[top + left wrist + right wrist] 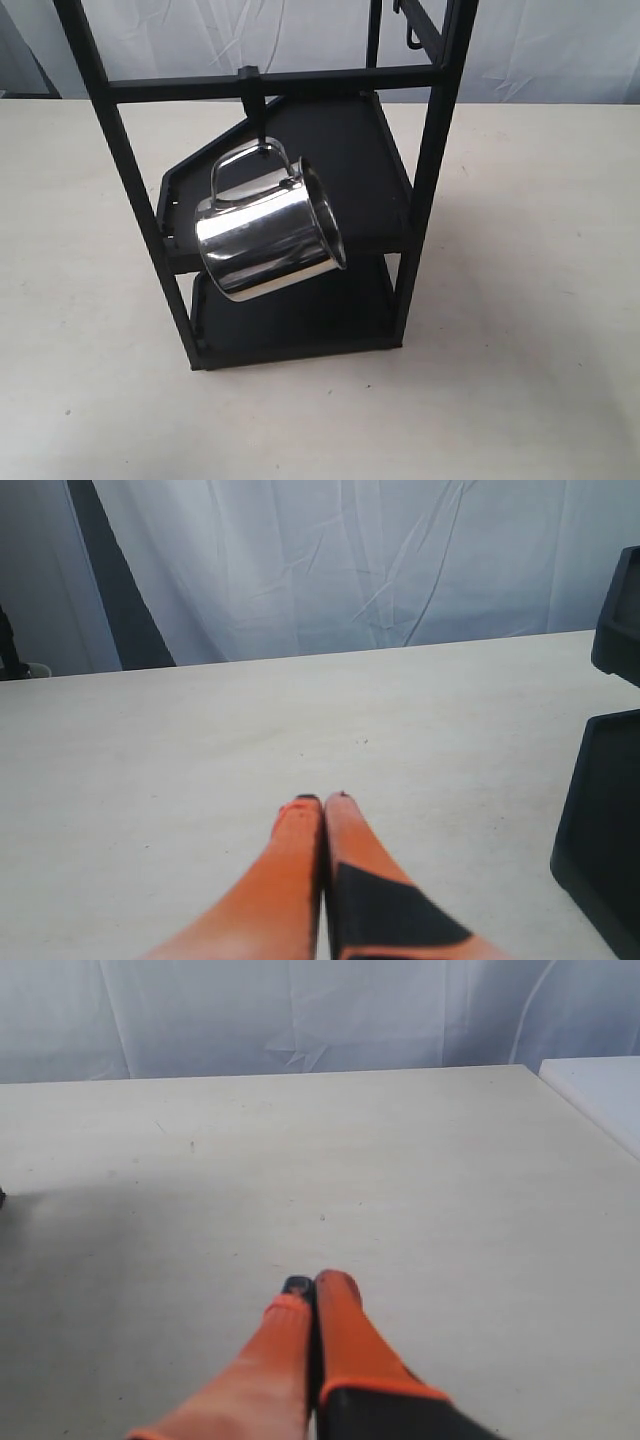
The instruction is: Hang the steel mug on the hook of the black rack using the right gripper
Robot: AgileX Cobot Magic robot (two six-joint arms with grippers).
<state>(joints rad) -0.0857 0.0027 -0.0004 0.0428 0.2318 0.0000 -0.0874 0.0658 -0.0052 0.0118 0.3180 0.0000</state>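
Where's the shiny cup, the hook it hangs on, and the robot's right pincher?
steel mug [265, 245], exterior view, shiny side wall.
hook [258, 120], exterior view, slim stem.
right gripper [312, 1286], right wrist view, between the closed fingertips.

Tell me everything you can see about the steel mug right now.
The steel mug is a shiny, mirror-finish cylinder with a looped wire-like handle. It hangs by that handle from the hook on a crossbar of the black rack, tilted with its open mouth facing right and down, in front of the upper shelf. Neither pincer touches it.
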